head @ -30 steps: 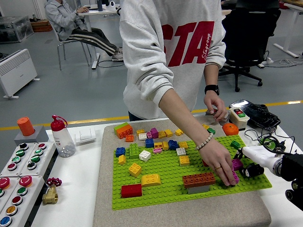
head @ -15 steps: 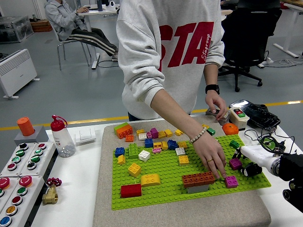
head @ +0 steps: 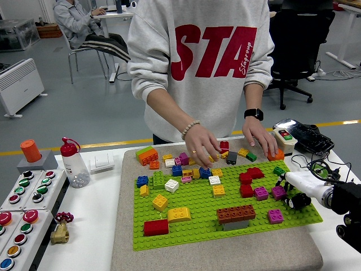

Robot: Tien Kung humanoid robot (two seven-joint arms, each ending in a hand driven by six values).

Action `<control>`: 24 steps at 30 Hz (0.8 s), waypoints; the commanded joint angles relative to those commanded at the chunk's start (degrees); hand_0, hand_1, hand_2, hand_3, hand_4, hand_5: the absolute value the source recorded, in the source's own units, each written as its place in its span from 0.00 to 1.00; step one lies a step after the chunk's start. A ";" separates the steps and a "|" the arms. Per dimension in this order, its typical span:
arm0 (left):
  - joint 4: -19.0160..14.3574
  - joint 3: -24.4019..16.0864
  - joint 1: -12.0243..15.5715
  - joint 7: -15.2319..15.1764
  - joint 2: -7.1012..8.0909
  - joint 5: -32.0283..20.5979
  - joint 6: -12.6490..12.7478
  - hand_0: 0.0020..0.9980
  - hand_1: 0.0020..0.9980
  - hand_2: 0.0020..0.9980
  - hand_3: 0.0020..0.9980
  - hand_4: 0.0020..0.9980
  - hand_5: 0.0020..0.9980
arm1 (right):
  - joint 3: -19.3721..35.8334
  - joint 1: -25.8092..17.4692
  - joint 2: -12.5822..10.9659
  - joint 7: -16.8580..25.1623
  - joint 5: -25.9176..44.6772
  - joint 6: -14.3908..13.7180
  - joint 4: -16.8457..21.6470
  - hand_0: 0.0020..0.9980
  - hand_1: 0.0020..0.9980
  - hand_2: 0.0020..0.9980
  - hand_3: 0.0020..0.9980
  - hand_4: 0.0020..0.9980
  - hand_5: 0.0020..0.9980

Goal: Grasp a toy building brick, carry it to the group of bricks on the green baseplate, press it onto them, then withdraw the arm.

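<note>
The green baseplate point(head: 197, 226) lies on a grey mat with loose bricks scattered over it. A brown brick on a grey one point(head: 237, 214) stands near the front right. My right hand point(head: 285, 192) reaches in from the right edge, its fingers point(head: 290, 200) closed around a magenta brick point(head: 278, 192) low over the plate's right side. Beside it sit another magenta brick point(head: 260, 193), red bricks point(head: 248, 178) and a third magenta brick point(head: 275, 216). A person's hand point(head: 200, 148) hovers over the far row of bricks; the other hand point(head: 260, 140) rests at the far right.
A button panel point(head: 22, 200) and a brass valve point(head: 59, 232) lie at the left, with a clear bottle with a red cap point(head: 73, 164) behind them. A controller box point(head: 302, 135) and cables point(head: 321, 168) lie at the far right.
The person's hand has pulled back from the plate's front right to the far row, leaving red and magenta bricks there. My right hand and its magenta brick shifted slightly left and up.
</note>
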 joint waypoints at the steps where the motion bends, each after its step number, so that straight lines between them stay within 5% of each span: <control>1: 0.00 -0.01 0.03 0.01 0.00 0.02 0.01 0.76 0.78 0.86 0.71 0.49 1.00 | 0.01 -0.04 -0.04 -0.01 0.02 0.02 0.09 0.72 0.57 0.54 0.51 0.48 0.13; 15: 0.00 -0.22 0.48 0.10 0.00 0.40 0.02 0.76 0.78 0.86 0.70 0.49 1.00 | 3.80 -1.73 -2.60 -2.08 1.27 0.07 7.18 0.72 0.57 0.55 0.52 0.45 0.13; 24: 0.00 -0.30 0.84 0.05 0.00 0.51 -0.09 0.75 0.78 0.86 0.71 0.49 1.00 | 10.22 -6.60 -6.59 -12.11 4.79 2.32 20.14 0.74 0.62 0.60 0.54 0.43 0.11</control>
